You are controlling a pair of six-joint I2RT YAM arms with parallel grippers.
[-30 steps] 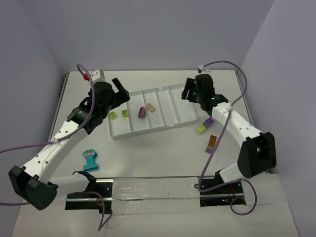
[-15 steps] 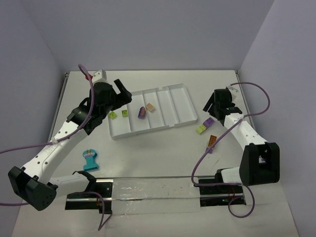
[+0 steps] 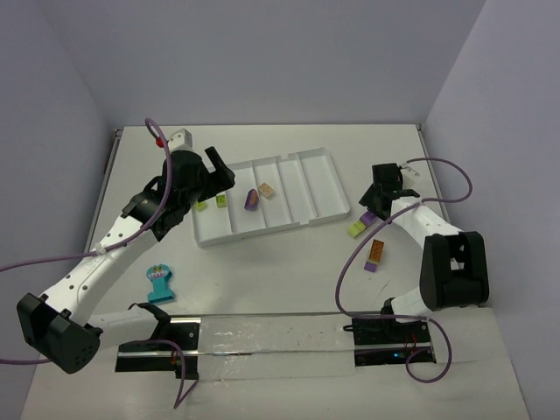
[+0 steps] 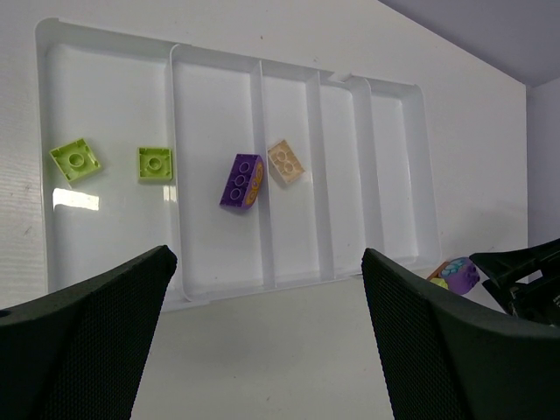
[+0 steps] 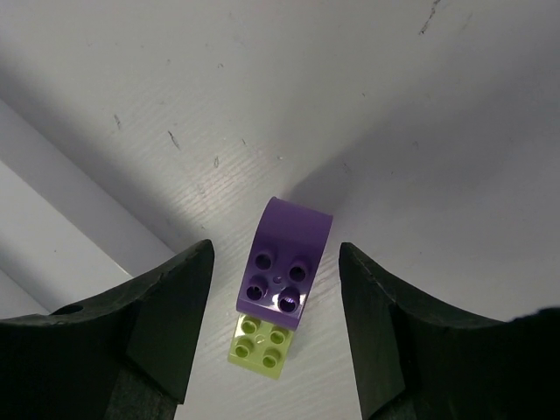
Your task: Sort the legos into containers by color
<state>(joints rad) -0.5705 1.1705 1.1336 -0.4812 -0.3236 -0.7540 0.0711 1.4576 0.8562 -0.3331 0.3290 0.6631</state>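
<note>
The white tray (image 3: 337,188) lies at mid-table with its long compartments. In the left wrist view, its (image 4: 420,157) left compartment holds two lime bricks (image 4: 74,160) (image 4: 155,164), the second a purple brick (image 4: 241,180), the third a tan brick (image 4: 286,161). My left gripper (image 3: 214,171) hovers open and empty near the tray's left end (image 4: 267,350). My right gripper (image 3: 374,203) is open, low over the table right of the tray. Its jaws straddle a purple brick (image 5: 284,262) that touches a lime brick (image 5: 261,344). An orange-brown brick (image 3: 376,252) and a teal comb piece (image 3: 159,282) lie on the table.
The tray's right edge (image 5: 52,219) is close to the left of my right gripper. A small purple piece (image 3: 371,266) lies against the orange-brown brick. A shiny rail (image 3: 280,337) runs along the near edge between the arm bases. Walls close in at the left, back and right.
My right gripper has swung from over the tray's right end out to the right and down over the purple brick on the table. The left gripper has hardly moved.
</note>
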